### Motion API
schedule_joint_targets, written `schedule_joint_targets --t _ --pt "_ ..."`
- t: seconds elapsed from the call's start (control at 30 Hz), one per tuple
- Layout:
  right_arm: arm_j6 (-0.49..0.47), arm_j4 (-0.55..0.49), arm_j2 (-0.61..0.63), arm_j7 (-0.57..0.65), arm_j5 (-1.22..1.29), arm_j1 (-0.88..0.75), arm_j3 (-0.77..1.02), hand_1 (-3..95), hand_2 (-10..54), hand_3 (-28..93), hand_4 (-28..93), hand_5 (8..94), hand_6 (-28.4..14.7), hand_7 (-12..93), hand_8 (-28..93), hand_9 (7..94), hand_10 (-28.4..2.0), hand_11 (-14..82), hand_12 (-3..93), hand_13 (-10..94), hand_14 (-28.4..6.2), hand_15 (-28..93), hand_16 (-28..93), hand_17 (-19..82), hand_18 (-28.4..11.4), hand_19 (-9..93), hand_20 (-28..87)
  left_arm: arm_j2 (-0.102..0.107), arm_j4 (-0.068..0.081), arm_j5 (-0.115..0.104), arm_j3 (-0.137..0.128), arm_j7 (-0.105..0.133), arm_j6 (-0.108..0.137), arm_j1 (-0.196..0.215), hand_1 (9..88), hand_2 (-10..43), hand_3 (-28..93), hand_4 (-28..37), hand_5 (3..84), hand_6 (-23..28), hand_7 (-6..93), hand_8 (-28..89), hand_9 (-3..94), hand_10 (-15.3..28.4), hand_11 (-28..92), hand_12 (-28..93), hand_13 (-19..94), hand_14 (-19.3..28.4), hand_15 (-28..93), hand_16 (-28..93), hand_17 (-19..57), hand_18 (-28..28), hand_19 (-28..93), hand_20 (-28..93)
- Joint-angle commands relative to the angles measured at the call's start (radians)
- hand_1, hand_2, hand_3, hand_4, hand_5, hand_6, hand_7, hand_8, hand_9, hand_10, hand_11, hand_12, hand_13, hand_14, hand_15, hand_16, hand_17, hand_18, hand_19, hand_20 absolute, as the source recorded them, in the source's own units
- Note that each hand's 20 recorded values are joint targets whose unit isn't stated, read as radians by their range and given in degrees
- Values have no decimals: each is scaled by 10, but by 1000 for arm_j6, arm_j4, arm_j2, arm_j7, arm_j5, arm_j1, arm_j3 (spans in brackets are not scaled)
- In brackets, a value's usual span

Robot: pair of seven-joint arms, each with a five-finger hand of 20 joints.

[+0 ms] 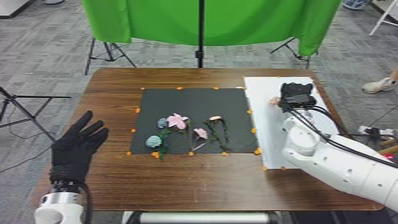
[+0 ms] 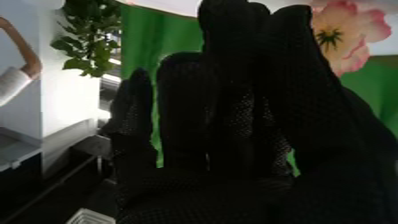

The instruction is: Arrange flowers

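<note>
Right hand (image 1: 297, 92) pinching pink-edged flower (image 2: 354, 36) | flower head showing robot-left, beside glove | long axis: cannot tell

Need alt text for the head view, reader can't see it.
Robot's black-gloved right hand is over a white sheet on a brown table, a pinkish flower beside it. More flowers lie on a dark mat; the open left hand is at the table's left edge.
</note>
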Motion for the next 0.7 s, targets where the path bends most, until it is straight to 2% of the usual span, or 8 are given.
schedule_joint_targets --t 0.03,0.07,0.13,0.3,0.4,0.57,0.63,0.7 --pt "-59 -71 24 -24 44 -15 65 411 -95 792 -283 663 6 211 -120 680 -108 323 203 589 -89 749 175 201 -225 800 428 2 3 -7 0 8 4 14 210 70 815 -283 371 92 76 -75 337 203 251 106 213 276 588 -113 -81 284 580 14" --pt "-61 -76 24 -34 41 -19 72 374 -95 841 -283 541 -28 202 -146 563 -144 365 163 514 -118 766 148 173 -239 785 427 2 3 -7 1 8 4 13 210 70 815 -283 371 92 75 -75 337 203 252 106 213 277 589 -113 -81 284 580 14" --pt "-89 -95 25 -54 56 -36 96 353 -95 867 -283 444 -61 189 -143 462 -181 378 150 457 -136 783 124 151 -255 774 427 -9 3 2 -4 -14 -4 9 210 70 815 -283 372 92 75 -75 337 203 252 107 214 277 588 -113 -81 284 580 14" --pt "-108 -96 13 -106 38 -20 66 341 -95 875 -283 358 -63 196 -150 392 -204 354 138 407 -150 786 94 128 -272 753 426 -4 4 1 -1 -7 -5 6 212 71 814 -283 372 92 76 -75 337 203 250 106 214 278 588 -114 -81 284 579 14" --pt "-138 -87 -5 -110 40 -19 56 350 -95 867 -283 358 -20 218 -159 397 -197 347 139 405 -147 787 87 126 -270 748 426 -3 4 -3 0 0 -2 6 211 71 815 -283 372 92 76 -75 337 202 250 106 213 278 588 -113 -82 284 579 14" --pt "-160 -68 -23 -72 66 -19 41 364 -95 852 -283 423 33 242 -178 454 -183 315 142 427 -144 767 92 134 -277 735 431 -1 4 -5 1 3 2 2 211 70 815 -283 372 93 75 -75 336 201 250 107 213 278 588 -114 -82 284 579 15" --pt "-134 -54 -23 -54 51 -12 18 374 -95 840 -283 473 44 242 -181 491 -176 303 141 447 -143 753 97 143 -278 733 431 1 3 -8 3 6 5 3 211 70 815 -283 372 93 75 -75 336 202 250 106 213 278 588 -114 -82 284 579 15" --pt "-57 -32 -27 -36 29 -2 -16 397 -95 827 -283 540 50 240 -178 557 -159 292 144 509 -122 722 115 169 -268 746 429 -3 3 -5 0 2 5 4 211 70 815 -283 372 93 74 -75 336 202 251 106 213 277 588 -113 -82 284 579 15"
